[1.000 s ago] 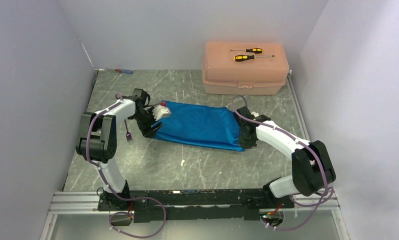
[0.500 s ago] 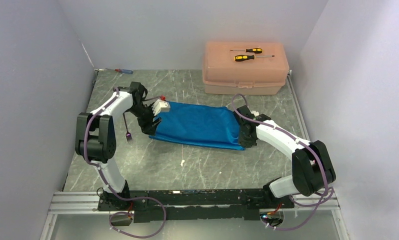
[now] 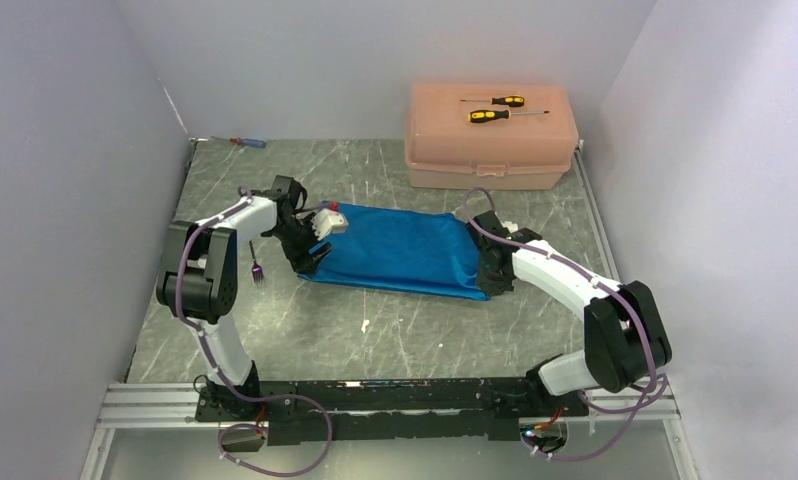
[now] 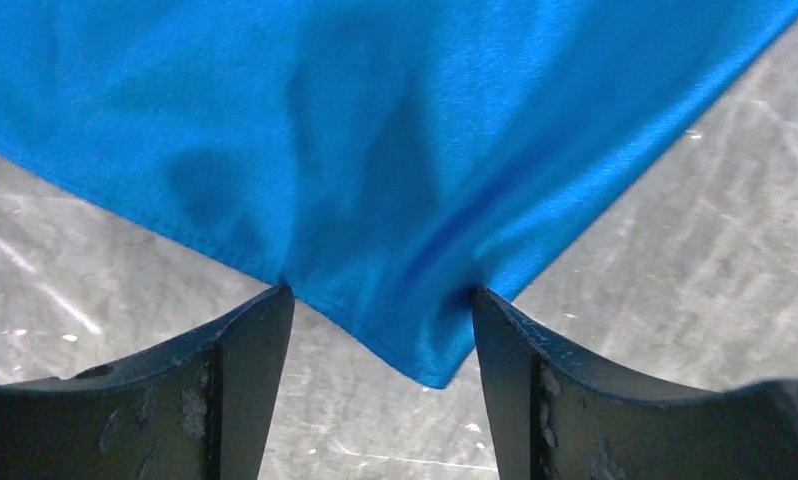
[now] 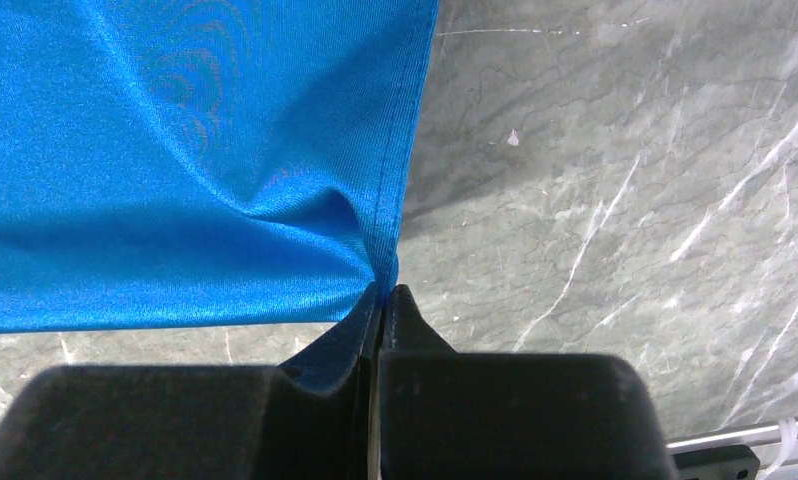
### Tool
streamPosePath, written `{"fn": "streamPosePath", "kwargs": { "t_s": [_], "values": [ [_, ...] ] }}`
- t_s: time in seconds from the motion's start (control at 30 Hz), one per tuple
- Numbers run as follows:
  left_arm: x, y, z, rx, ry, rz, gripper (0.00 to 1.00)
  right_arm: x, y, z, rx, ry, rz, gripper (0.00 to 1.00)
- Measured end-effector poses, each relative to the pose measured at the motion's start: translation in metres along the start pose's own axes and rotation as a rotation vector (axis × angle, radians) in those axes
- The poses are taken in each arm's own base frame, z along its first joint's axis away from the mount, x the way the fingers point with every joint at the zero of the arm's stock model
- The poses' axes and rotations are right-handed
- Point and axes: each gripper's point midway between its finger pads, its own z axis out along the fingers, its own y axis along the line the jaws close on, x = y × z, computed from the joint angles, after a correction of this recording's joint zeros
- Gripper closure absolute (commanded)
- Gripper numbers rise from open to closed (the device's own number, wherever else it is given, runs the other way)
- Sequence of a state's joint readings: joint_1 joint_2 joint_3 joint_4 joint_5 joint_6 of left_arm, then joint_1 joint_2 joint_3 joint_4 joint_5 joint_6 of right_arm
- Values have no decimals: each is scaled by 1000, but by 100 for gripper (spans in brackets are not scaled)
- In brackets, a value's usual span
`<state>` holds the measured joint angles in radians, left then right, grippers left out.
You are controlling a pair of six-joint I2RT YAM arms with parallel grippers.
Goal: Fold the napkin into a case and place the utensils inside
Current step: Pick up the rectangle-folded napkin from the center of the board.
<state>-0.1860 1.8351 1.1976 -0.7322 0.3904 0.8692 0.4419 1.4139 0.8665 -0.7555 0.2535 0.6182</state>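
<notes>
The bright blue napkin (image 3: 400,250) lies flat and folded on the table between my two arms. My left gripper (image 3: 311,262) is open at its near left corner. In the left wrist view the gripper (image 4: 380,300) has that corner (image 4: 415,340) between its spread fingers, not pinched. My right gripper (image 3: 486,282) is shut on the napkin's near right corner; the right wrist view shows the gripper (image 5: 383,292) pinching the hem (image 5: 380,230). The dark purple fork (image 3: 256,268) lies left of the left gripper. A small white mark (image 3: 364,325) lies in front of the napkin.
A peach plastic box (image 3: 490,150) stands at the back right with two yellow-and-black screwdrivers (image 3: 495,115) on its lid. A small blue-and-red screwdriver (image 3: 243,142) lies at the back left corner. Grey walls close in both sides.
My left gripper drew back from the napkin's left edge, then came back down onto its near left corner. The right arm and the napkin's right end have not moved.
</notes>
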Motion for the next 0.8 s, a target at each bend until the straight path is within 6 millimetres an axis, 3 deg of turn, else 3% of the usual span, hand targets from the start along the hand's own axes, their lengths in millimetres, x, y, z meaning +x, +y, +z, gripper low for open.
{"fn": "streamPosePath", "kwargs": {
  "t_s": [0.23, 0.6, 0.8],
  "values": [
    [4, 18, 1, -99, 11, 26, 28, 2, -1, 1, -1, 0, 3, 100],
    [6, 19, -1, -131, 0, 35, 27, 2, -1, 0, 1, -3, 3, 100],
    [19, 22, -8, -131, 18, 5, 27, 1, -2, 0, 4, -7, 2, 100]
  ]
}}
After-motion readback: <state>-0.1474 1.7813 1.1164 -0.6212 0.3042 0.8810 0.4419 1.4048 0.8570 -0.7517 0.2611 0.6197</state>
